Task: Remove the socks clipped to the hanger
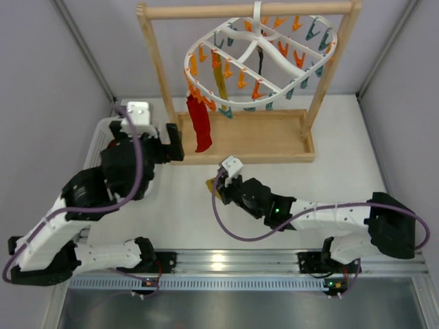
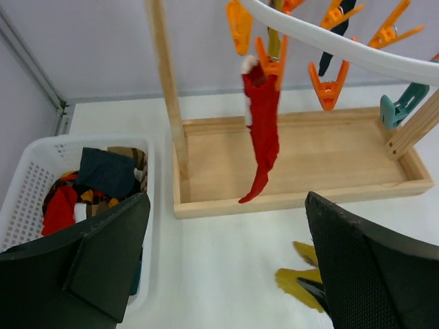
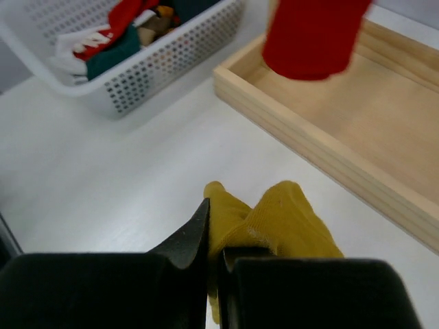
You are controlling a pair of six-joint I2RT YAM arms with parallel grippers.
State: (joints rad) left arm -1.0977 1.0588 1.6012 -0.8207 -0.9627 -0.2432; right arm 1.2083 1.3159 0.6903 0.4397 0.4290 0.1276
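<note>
The hanger [image 1: 332, 51], a white plastic oval ring with crossbars, hangs by its hook from the round top bar of a pale wooden rack [image 1: 260, 137]. Stubby orange and teal clips [image 1: 258, 89] dangle all round its rim. At its left edge an orange clip pinches the cuff of a red sock [image 2: 264, 130], a limp, narrow knit strip whose curled toe hangs low over the rack's shallow tray.

The left tool [image 2: 226, 267] is released, its two broad black textured fingers [image 2: 103, 260] spread wide, well above the height of the tray's front wall and holding nothing. Beside it stands a white plastic basket [image 2: 27, 185] with perforated walls, heaped with crumpled socks in red, dark teal and stripes.

The right tool [image 3: 216, 253] sits low over the smooth white counter [image 1: 206, 219], in front of the tray. It is clenched on a mustard yellow sock [image 3: 274, 219], whose soft, finely ribbed fabric bunches in two rounded lobes ahead of the fingertips.
</note>
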